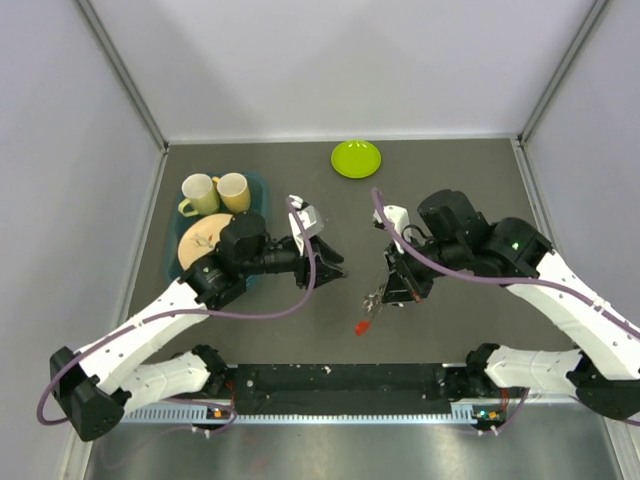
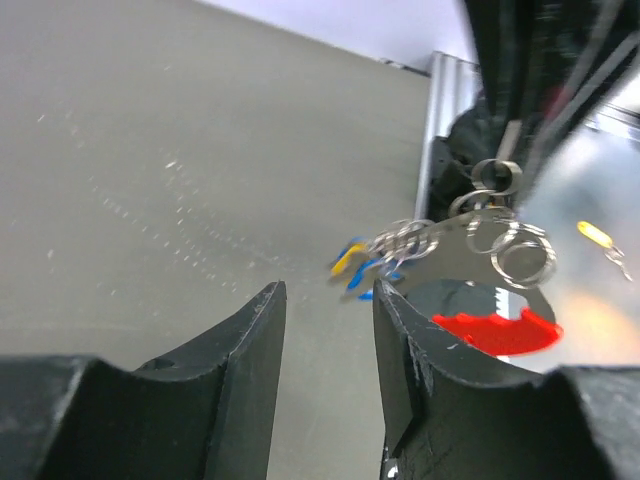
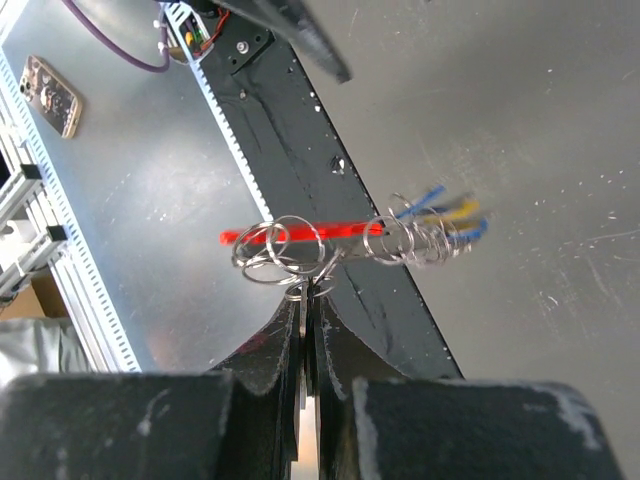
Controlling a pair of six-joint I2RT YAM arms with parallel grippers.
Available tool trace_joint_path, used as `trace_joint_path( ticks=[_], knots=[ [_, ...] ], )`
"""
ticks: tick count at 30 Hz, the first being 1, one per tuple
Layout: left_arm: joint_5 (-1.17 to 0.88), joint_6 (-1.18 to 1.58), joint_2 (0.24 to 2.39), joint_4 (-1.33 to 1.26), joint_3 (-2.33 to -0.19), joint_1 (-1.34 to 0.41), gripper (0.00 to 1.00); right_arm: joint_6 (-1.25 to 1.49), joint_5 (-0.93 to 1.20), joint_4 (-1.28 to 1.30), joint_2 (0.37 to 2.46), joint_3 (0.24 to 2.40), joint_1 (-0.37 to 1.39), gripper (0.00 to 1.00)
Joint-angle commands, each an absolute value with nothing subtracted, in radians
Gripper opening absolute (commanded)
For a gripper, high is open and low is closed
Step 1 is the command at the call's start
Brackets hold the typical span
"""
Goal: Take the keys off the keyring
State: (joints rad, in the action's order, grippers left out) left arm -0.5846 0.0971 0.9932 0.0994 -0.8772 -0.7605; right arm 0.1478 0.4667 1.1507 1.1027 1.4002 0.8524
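My right gripper (image 3: 306, 296) is shut on the keyring (image 3: 285, 255), a cluster of thin silver wire rings, and holds it above the table. From the rings hang the keys: an elongated red tag (image 3: 300, 235) and small blue and yellow ones (image 3: 445, 215). In the top view the bunch (image 1: 372, 303) hangs below the right gripper (image 1: 392, 290), the red tag (image 1: 362, 326) lowest. My left gripper (image 2: 325, 300) is open and empty, its tips just short of the keys (image 2: 375, 268) and rings (image 2: 505, 245). It shows in the top view (image 1: 330, 262) left of the bunch.
A lime-green dish (image 1: 356, 158) lies at the back centre. Two yellow cups (image 1: 215, 192) and a tan plate (image 1: 203, 240) sit on a teal tray at the back left. A black and metal rail (image 1: 340, 385) runs along the near edge.
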Motion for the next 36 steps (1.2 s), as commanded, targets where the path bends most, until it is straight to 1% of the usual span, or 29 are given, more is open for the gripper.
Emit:
trace_joint_path(
  ticks=[1,3,5,8,11,12,14,15,19,22,26,34,36],
  knots=[
    [-0.837,0.041,1.015,0.064,-0.957,-0.759,0.47,0.115,0.505,1.123,1.103,1.466,0.851,0.00],
    [-0.876,0.031,1.032,0.041,-0.980,-0.759,0.50,0.103,0.523,1.121,1.100,1.468,0.851,0.00],
    [-0.932,0.020,1.049,0.028,-1.005,-0.759,0.50,0.075,0.560,1.120,1.097,1.468,0.851,0.00],
    [-1.009,0.032,1.095,0.008,-1.043,-0.759,0.49,0.032,0.586,1.117,1.078,1.466,0.851,0.00],
    [-1.096,0.106,1.135,-0.089,-1.043,-0.761,0.48,0.005,0.609,1.112,1.057,1.465,0.851,0.00],
    [-1.158,0.173,1.153,-0.183,-1.036,-0.762,0.48,0.005,0.615,1.106,1.045,1.462,0.851,0.00],
    [-1.212,0.259,1.173,-0.324,-1.003,-0.765,0.48,-0.029,0.627,1.097,1.031,1.451,0.851,0.00],
    [-1.254,0.363,1.195,-0.486,-0.991,-0.767,0.47,-0.034,0.635,1.085,1.023,1.447,0.851,0.00],
    [-1.288,0.584,1.256,-0.795,-0.948,-0.772,0.47,-0.052,0.692,1.046,0.986,1.425,0.851,0.00],
    [-1.311,0.689,1.313,-0.932,-0.962,-0.779,0.46,-0.070,0.710,1.026,0.970,1.410,0.851,0.00],
    [-1.316,0.765,1.370,-1.009,-0.985,-0.778,0.44,-0.087,0.712,1.023,0.959,1.402,0.850,0.00],
    [-1.302,0.765,1.408,-1.008,-1.011,-0.779,0.42,-0.101,0.721,1.020,0.962,1.408,0.851,0.00],
    [-1.287,0.721,1.398,-0.968,-1.005,-0.778,0.40,-0.101,0.735,1.019,0.962,1.410,0.853,0.00]
  ],
)
